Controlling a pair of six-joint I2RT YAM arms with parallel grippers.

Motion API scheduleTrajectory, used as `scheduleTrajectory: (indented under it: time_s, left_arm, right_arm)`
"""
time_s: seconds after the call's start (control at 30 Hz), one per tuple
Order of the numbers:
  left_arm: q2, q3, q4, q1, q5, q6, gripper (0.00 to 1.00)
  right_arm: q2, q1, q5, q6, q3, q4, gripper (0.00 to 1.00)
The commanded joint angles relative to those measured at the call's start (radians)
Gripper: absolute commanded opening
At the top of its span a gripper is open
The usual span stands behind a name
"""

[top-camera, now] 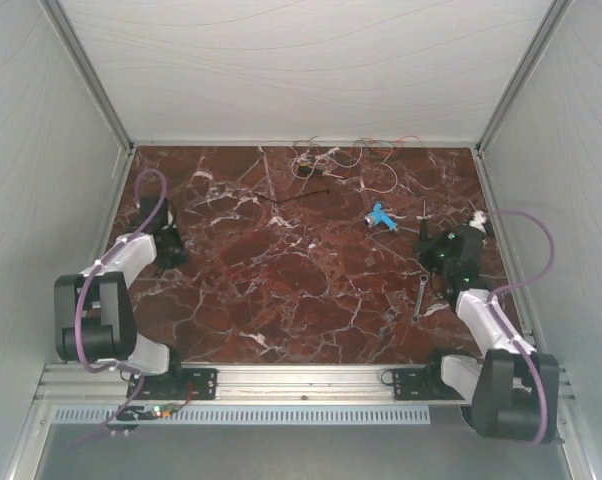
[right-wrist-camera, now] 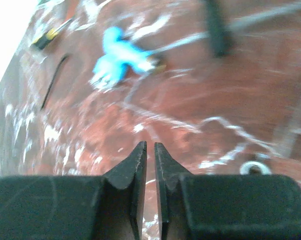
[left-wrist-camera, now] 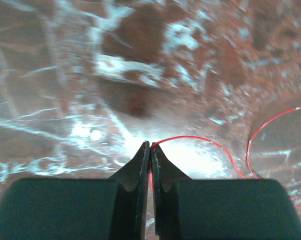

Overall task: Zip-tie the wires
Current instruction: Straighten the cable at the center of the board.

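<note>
The wires [top-camera: 343, 158] lie as a loose tangle of thin orange-red, white and pink strands at the back middle of the marble table. My left gripper [top-camera: 169, 248] is low at the left side of the table. In the left wrist view it [left-wrist-camera: 150, 146] is shut on a thin red wire [left-wrist-camera: 190, 139], which arcs away to the right from the tips; a second red loop [left-wrist-camera: 268, 127] lies further right. My right gripper [top-camera: 437, 256] is at the right side; in its wrist view it [right-wrist-camera: 150, 146] is empty, its jaws together but for a thin slit. A thin black strip [top-camera: 299, 197] lies near the middle.
A light-blue tool [top-camera: 382, 217] lies right of centre, also in the right wrist view [right-wrist-camera: 119, 56]. A metal wrench [top-camera: 421, 297] lies by the right gripper. A small dark tool [top-camera: 424, 210] lies near the blue one. White walls enclose three sides.
</note>
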Motion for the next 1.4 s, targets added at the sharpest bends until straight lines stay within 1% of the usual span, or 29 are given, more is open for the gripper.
scheduleTrajectory:
  time_s: [0.0,0.07,0.17,0.23,0.37,0.43,0.5,0.53,0.6,0.7,0.77,0.83,0.93,1.0,1.1,1.17,1.23,1.37]
  left_arm:
    - [0.037,0.044,-0.026,-0.112,0.056,0.052,0.0]
    - [0.036,0.043,-0.041,-0.181,0.076,0.083,0.0]
    - [0.018,0.043,-0.05,-0.293,0.086,0.097,0.0]
    - [0.005,0.039,-0.047,-0.356,0.099,0.097,0.0]
    - [-0.012,0.032,-0.044,-0.393,0.135,0.097,0.0]
    - [-0.031,0.024,-0.036,-0.403,0.153,0.099,0.0]
    - [-0.043,0.019,-0.033,-0.41,0.154,0.097,0.0]
    - [-0.046,0.018,-0.033,-0.412,0.152,0.096,0.0]
    - [-0.047,0.019,-0.034,-0.411,0.145,0.092,0.0]
    - [-0.046,0.019,-0.036,-0.412,0.136,0.09,0.0]
    - [-0.05,0.021,-0.039,-0.411,0.127,0.088,0.0]
    - [-0.055,0.022,-0.04,-0.411,0.123,0.087,0.0]
    - [-0.063,0.022,-0.041,-0.411,0.12,0.085,0.0]
    - [-0.065,0.023,-0.042,-0.411,0.117,0.085,0.0]
    - [-0.065,0.025,-0.045,-0.41,0.114,0.086,0.0]
    - [-0.068,0.025,-0.045,-0.411,0.114,0.084,0.0]
    - [-0.072,0.025,-0.045,-0.412,0.116,0.086,0.0]
    - [-0.082,0.021,-0.044,-0.411,0.111,0.081,0.0]
  right_arm:
    - [-0.101,0.174,-0.122,-0.178,0.03,0.17,0.17]
    - [-0.118,0.267,-0.163,-0.251,0.053,0.184,0.28]
    - [-0.093,0.412,-0.22,-0.358,0.117,0.168,0.41]
    - [-0.049,0.535,-0.217,-0.419,0.167,0.136,0.45]
    - [0.088,0.709,-0.134,-0.476,0.254,0.11,0.52]
    - [0.185,0.779,-0.085,-0.512,0.316,0.092,0.59]
    - [0.296,0.828,-0.029,-0.549,0.409,0.067,0.64]
    - [0.351,0.839,-0.015,-0.567,0.449,0.055,0.67]
    - [0.475,0.845,-0.008,-0.585,0.542,0.014,0.68]
    - [0.622,0.859,-0.014,-0.576,0.674,-0.076,0.65]
    - [0.69,0.879,-0.028,-0.54,0.703,-0.068,0.65]
    - [0.745,0.891,-0.045,-0.469,0.729,-0.047,0.65]
    - [0.827,0.905,-0.032,-0.303,0.769,-0.02,0.65]
    - [0.887,0.926,-0.023,-0.234,0.814,-0.03,0.64]
    - [0.957,0.947,0.023,-0.17,0.87,-0.037,0.65]
    - [0.996,0.947,0.039,-0.133,0.901,-0.032,0.66]
    - [1.022,0.943,0.086,-0.102,0.921,-0.018,0.67]
    - [1.06,0.891,0.181,-0.034,0.952,0.013,0.69]
